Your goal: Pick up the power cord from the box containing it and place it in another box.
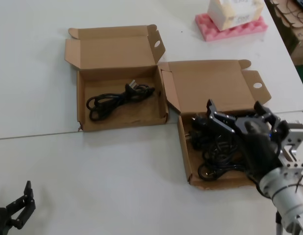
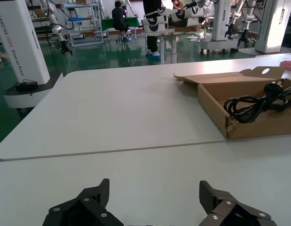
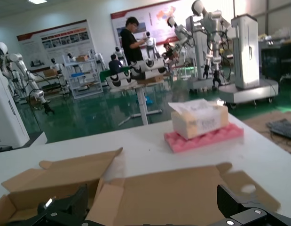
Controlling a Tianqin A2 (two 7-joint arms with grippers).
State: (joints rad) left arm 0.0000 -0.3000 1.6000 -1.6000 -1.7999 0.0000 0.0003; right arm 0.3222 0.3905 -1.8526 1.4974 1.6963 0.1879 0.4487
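My right claw (image 1: 233, 116) hangs spread over the cords (image 1: 215, 147) in the bigger box (image 1: 188, 161); I might snag several tangled loops.

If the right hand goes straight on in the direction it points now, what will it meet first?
Probably the raised lid of the box holding black cords. The open right hand hovers over that box, fingers aimed toward the lid. Depth is unclear.
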